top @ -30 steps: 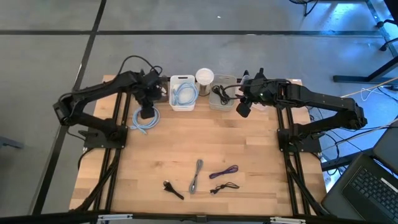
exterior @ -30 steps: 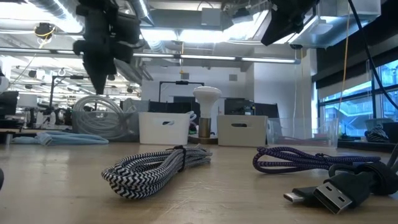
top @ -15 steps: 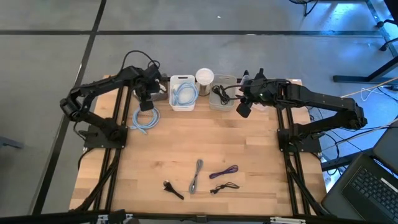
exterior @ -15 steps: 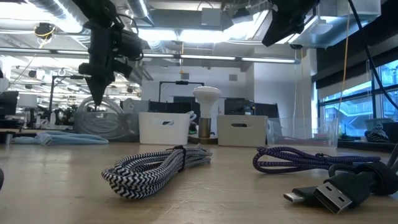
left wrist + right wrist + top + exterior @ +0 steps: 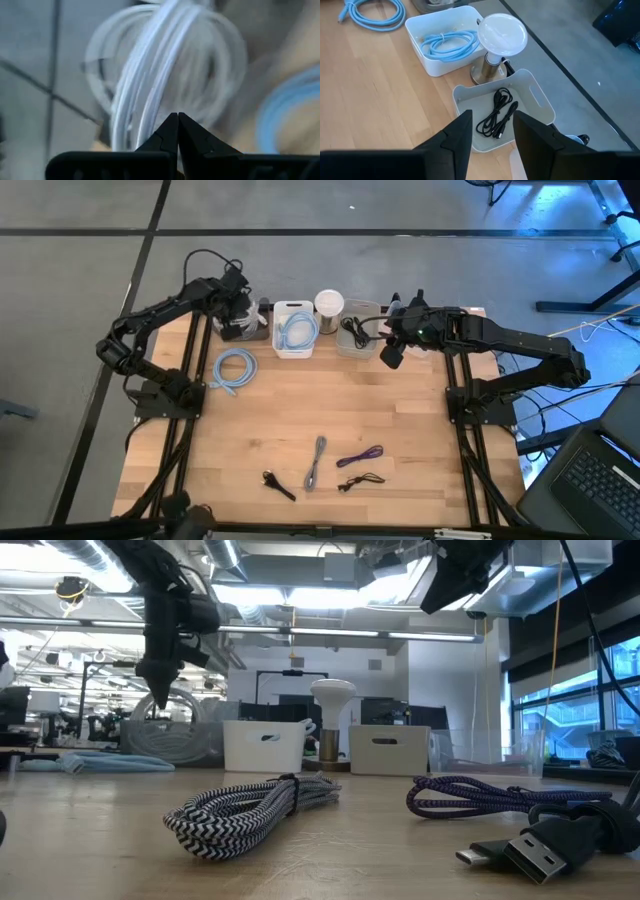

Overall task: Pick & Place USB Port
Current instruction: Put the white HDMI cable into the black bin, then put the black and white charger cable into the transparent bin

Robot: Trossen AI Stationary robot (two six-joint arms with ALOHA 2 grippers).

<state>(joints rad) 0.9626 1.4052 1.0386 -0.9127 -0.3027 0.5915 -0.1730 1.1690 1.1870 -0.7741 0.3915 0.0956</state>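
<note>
White cable loops [image 5: 165,75] fill the space just ahead of the left gripper [image 5: 177,117], whose fingers are pressed together at the tips with nothing between them. A second ago this gripper hung over the blue coil [image 5: 235,370] on the wood; it has since pulled back and away to the far edge of the table [image 5: 400,430], and now hovers over the dark tray [image 5: 243,330] holding that white bundle. The blue coil lies behind it, loose on the boards and well apart from the fingers. My reading: the left arm has let that cable be, or is lining up on the white one; no grasp has begun.

The right gripper [image 5: 490,131] has not moved. Its fingers stand apart and empty, directly above the grey bin [image 5: 540,107] with a black cable [image 5: 497,115] lying in it, a lamp [image 5: 501,37] and a second bin [image 5: 420,27] with a blue cable [image 5: 447,42] just beyond.

Nearer the front edge, well apart from both grippers, wait a striped cable [image 5: 250,808], a purple one [image 5: 480,795] and a black USB lead [image 5: 530,845], none yet picked.
</note>
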